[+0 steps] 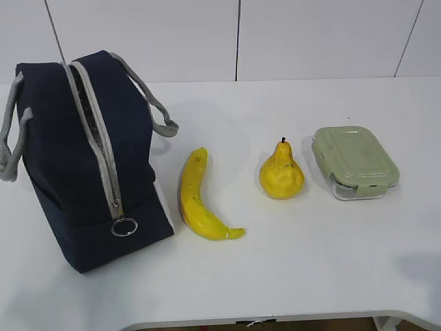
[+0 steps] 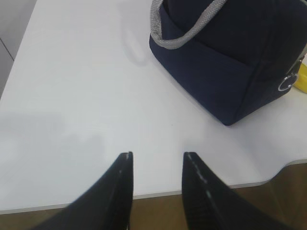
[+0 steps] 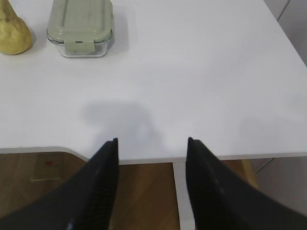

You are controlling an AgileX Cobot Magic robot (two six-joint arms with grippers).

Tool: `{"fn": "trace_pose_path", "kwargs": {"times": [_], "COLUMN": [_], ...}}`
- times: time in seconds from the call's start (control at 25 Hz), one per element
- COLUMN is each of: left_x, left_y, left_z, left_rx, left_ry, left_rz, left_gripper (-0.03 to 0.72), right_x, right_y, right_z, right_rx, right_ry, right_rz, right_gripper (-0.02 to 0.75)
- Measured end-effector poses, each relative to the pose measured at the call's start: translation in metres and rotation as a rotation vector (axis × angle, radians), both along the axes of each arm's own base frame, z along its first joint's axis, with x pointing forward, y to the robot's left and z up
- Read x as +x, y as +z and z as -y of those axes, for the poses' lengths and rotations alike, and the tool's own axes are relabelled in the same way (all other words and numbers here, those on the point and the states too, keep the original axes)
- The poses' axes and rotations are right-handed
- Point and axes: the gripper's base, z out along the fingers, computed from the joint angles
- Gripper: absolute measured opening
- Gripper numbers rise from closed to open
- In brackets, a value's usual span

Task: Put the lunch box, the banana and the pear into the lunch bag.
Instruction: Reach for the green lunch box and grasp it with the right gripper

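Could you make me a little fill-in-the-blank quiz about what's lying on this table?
1. The fruit nearest the lunch bag is the ____.
2. The pear stands between the banana and the ____.
3. The lid of the lunch box is pale ____.
4. The left gripper and the right gripper each hold ____.

Missing words: banana; lunch box; green; nothing

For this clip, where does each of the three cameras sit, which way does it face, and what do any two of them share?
Exterior view: in front of the table, slanting down at the lunch bag, banana, pear and lunch box; no robot parts show.
Left wrist view: above the table's near edge, facing the lunch bag; the open left end effector shows below.
Right wrist view: above the near edge, facing the lunch box and pear; the open right end effector shows.
Shared: the bag in exterior and left; box and pear in exterior and right.
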Motion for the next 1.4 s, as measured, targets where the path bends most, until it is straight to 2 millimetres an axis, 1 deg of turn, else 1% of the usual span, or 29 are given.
{"fn": "trace_pose_path", "kwargs": {"times": [0.88, 0.92, 0.96, 1.04, 1.12, 1.16, 1.24, 1.28, 1.4], "left_x": [0.0, 0.0, 0.0, 0.0, 0.0, 0.0, 0.0, 0.0, 0.0], "left_y": [0.0, 0.0, 0.0, 0.0, 0.0, 0.0, 0.0, 0.0, 0.0], "left_z": [0.0, 0.0, 0.0, 0.0, 0.0, 0.0, 0.0, 0.0, 0.0], "left_rx": [0.0, 0.0, 0.0, 0.0, 0.0, 0.0, 0.0, 0.0, 0.0], "left_ry": [0.0, 0.0, 0.0, 0.0, 0.0, 0.0, 0.0, 0.0, 0.0], "left_rz": [0.0, 0.0, 0.0, 0.0, 0.0, 0.0, 0.0, 0.0, 0.0], "left_gripper": [0.242, 0.242, 0.242, 0.242, 0.242, 0.242, 0.242, 0.242, 0.242], "right_x": [0.0, 0.0, 0.0, 0.0, 0.005, 0.008, 0.018, 0.023, 0.039], "right_y": [0.0, 0.0, 0.0, 0.002, 0.009, 0.013, 0.019, 0.022, 0.033], "right_z": [0.001, 0.001, 0.001, 0.002, 0.002, 0.002, 0.002, 0.002, 0.002], "right_rx": [-0.014, -0.014, -0.014, -0.015, -0.017, -0.019, -0.021, -0.022, -0.024], "right_ry": [-0.01, -0.01, -0.01, -0.011, -0.009, -0.008, -0.005, -0.003, 0.001], "right_rz": [0.0, 0.0, 0.0, 0.0, 0.0, -0.004, -0.015, -0.026, -0.053], "right_gripper": [0.393, 0.407, 0.438, 0.517, 0.585, 0.596, 0.599, 0.613, 0.573]}}
